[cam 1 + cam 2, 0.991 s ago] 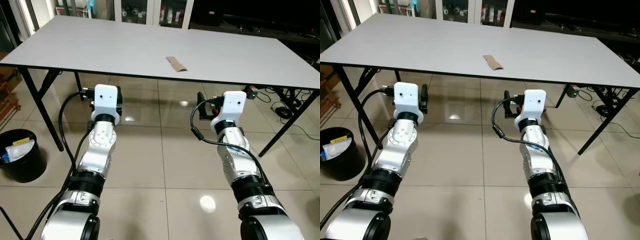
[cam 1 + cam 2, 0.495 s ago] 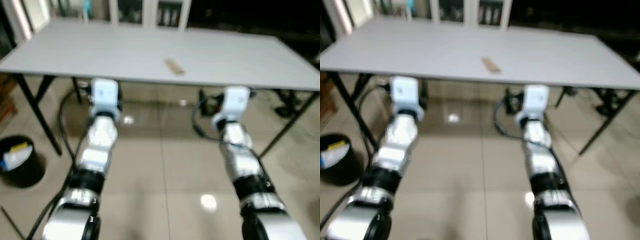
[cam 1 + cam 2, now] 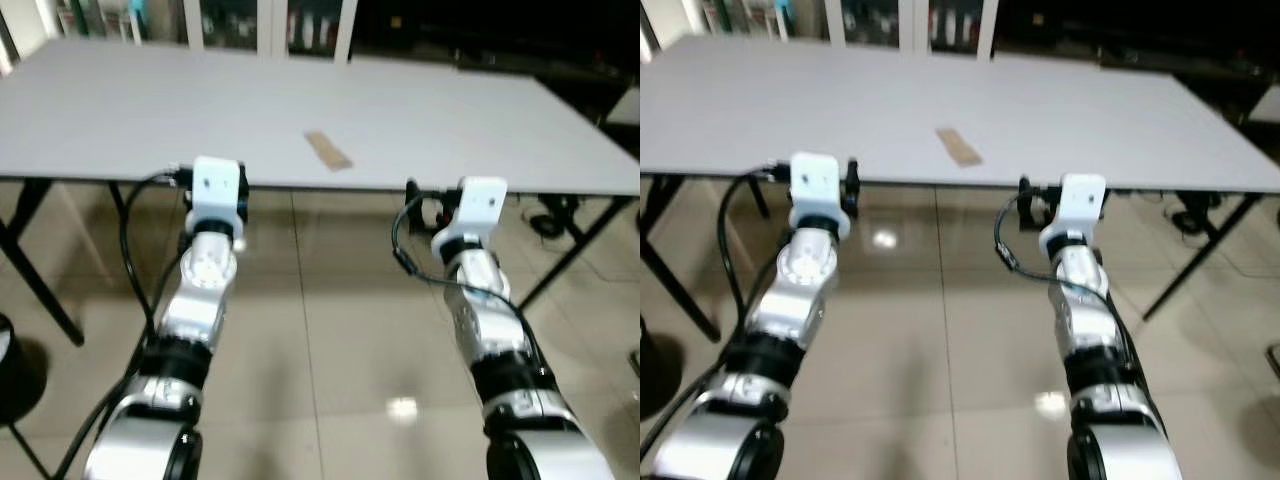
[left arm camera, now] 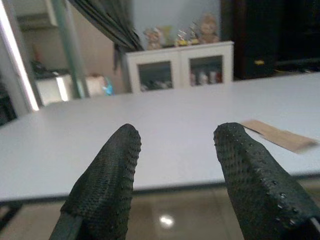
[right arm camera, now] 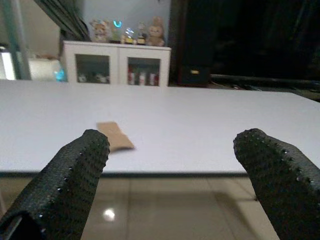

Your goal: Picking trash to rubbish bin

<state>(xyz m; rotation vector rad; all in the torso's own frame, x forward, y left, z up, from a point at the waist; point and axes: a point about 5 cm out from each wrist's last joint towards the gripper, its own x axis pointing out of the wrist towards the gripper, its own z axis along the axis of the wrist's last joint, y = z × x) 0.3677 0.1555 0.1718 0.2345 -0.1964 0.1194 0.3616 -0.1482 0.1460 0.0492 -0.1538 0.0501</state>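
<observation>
I hold both hands, left (image 4: 175,165) and right (image 5: 172,175), open and empty just short of the surface (image 3: 120,110) edge. Trash (image 3: 328,150) at frame centre remains unpicked.

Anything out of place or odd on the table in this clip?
One flat brown cardboard strip lies askew near the front edge of the white table, the sole litter there. Left gripper and right gripper are open, short of the edge.
</observation>
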